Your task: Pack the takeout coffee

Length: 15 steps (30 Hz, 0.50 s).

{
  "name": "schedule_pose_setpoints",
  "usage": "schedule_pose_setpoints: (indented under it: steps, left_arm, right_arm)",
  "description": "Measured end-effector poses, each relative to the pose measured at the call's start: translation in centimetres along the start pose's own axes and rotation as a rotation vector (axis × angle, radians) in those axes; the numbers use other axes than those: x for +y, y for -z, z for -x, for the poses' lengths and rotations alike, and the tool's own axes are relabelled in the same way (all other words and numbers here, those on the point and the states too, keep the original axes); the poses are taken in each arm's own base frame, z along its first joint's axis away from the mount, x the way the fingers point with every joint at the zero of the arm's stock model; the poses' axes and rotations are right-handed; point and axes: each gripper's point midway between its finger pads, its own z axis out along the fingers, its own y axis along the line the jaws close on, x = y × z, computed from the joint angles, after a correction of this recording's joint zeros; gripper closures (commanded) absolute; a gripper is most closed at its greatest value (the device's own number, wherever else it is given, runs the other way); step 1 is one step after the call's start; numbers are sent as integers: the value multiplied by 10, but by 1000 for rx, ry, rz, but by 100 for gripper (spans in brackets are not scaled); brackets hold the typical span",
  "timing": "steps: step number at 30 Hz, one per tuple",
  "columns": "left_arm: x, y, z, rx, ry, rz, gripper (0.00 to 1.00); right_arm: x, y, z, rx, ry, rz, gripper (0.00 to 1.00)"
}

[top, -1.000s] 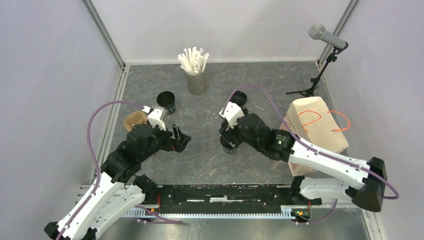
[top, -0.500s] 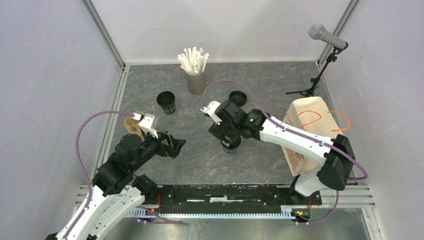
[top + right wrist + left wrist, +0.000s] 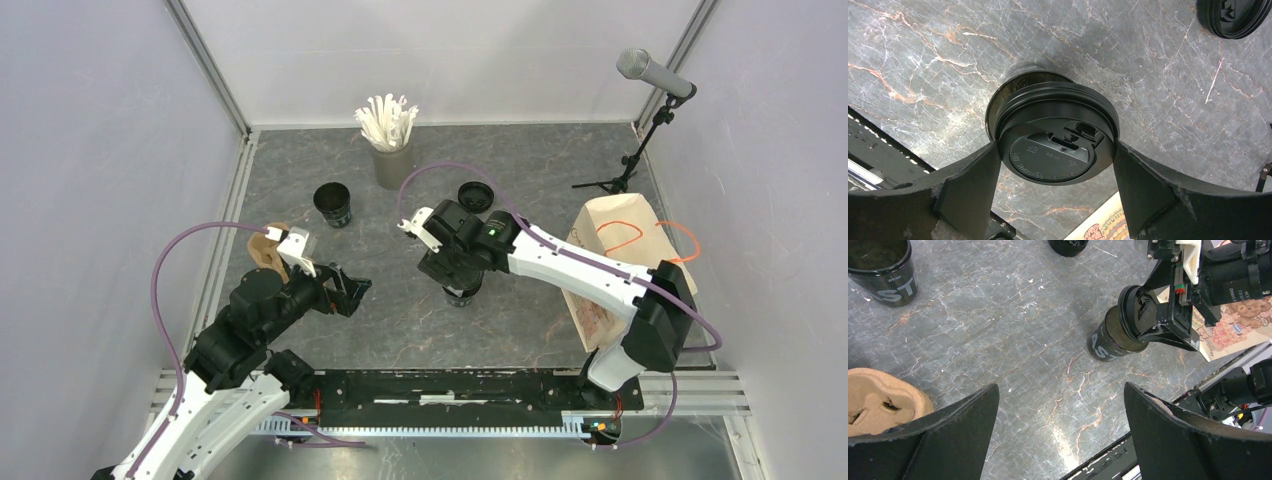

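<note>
You are keeping the right gripper (image 3: 1055,162) clamped across the round black plastic lid (image 3: 1054,142), angling it onto the small black tapered disposable cup (image 3: 1104,342) standing mid-way on the grey marbled tabletop (image 3: 1013,315) to cap it, while your left gripper (image 3: 1060,395) is hanging nearby, spread wide and empty.

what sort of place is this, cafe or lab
Most likely a robot lab test cell, not a cafe: bare white panel walls in a metal frame, a microphone on a stand, and a left arm and right arm bolted to the table.
</note>
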Motion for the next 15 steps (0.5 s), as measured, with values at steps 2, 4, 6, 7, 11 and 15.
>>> schedule_pose_setpoints:
  steps: [2,4,6,7,11,15]
  left_arm:
    - [0,0,0,0,0,0,0]
    - [0,0,0,0,0,0,0]
    - [0,0,0,0,0,0,0]
    - [0,0,0,0,0,0,0]
    - [0,0,0,0,0,0,0]
    - [0,0,0,0,0,0,0]
  right_arm:
    - [0,-1,-2,13,7,2,15]
    - [2,-3,-3,24,13,9,13]
    - [3,-6,-4,33,20,15,13]
    - [4,-7,-5,37,23,19,13]
    - [6,-11,-6,50,37,31,13]
    - [9,-16,-4,59,46,45,11]
